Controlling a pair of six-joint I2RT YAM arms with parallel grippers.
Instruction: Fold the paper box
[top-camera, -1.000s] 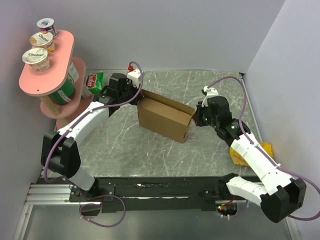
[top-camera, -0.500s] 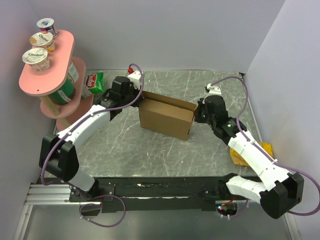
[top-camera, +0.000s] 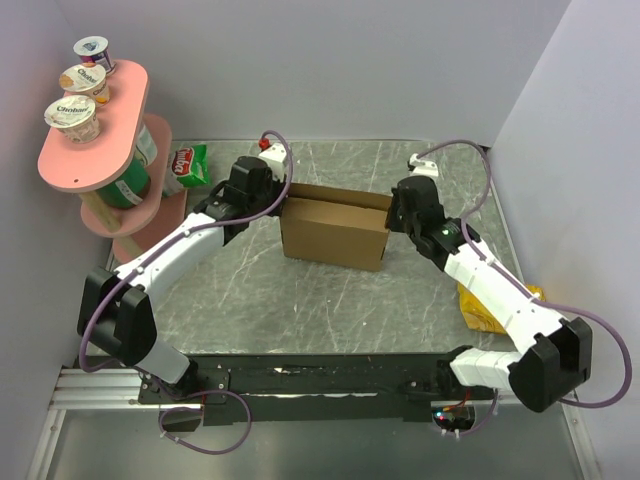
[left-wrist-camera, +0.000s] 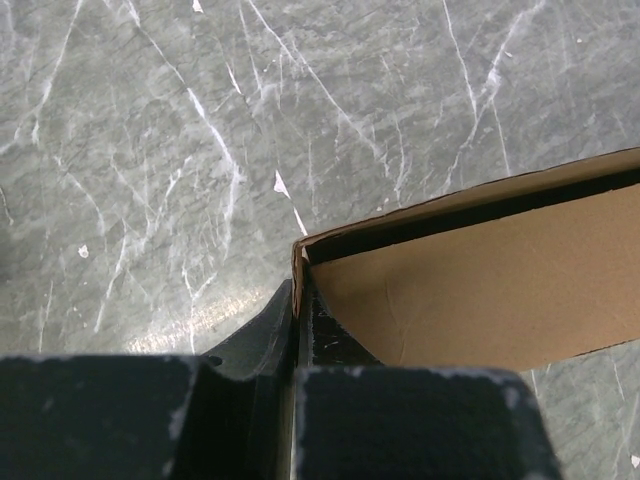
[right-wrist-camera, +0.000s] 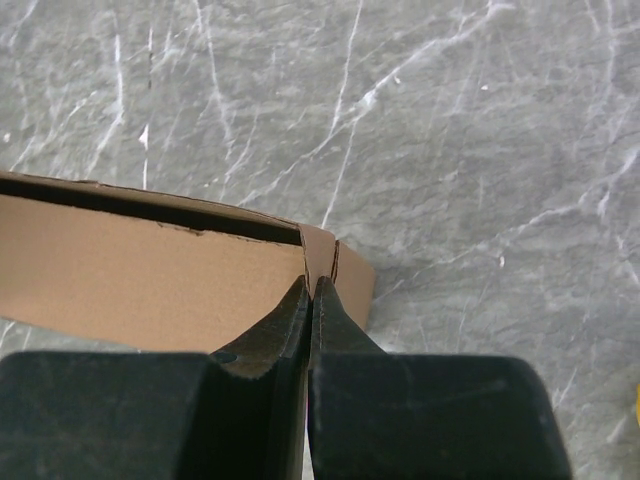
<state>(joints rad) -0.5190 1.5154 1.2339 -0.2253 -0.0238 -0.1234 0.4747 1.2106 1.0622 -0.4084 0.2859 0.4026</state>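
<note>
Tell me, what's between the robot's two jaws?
The paper box spans that whole stretch, one end pinched in each pair of jaws. The top view shows it best.

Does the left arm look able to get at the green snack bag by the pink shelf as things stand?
Probably not yet: the way to the green snack bag looks free, but the left gripper is shut on a corner of the paper box and would have to let go first.

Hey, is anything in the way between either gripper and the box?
Nothing visible. The left gripper is clamped on the box's left corner edge and the right gripper on its right corner, with no other object between.
</note>
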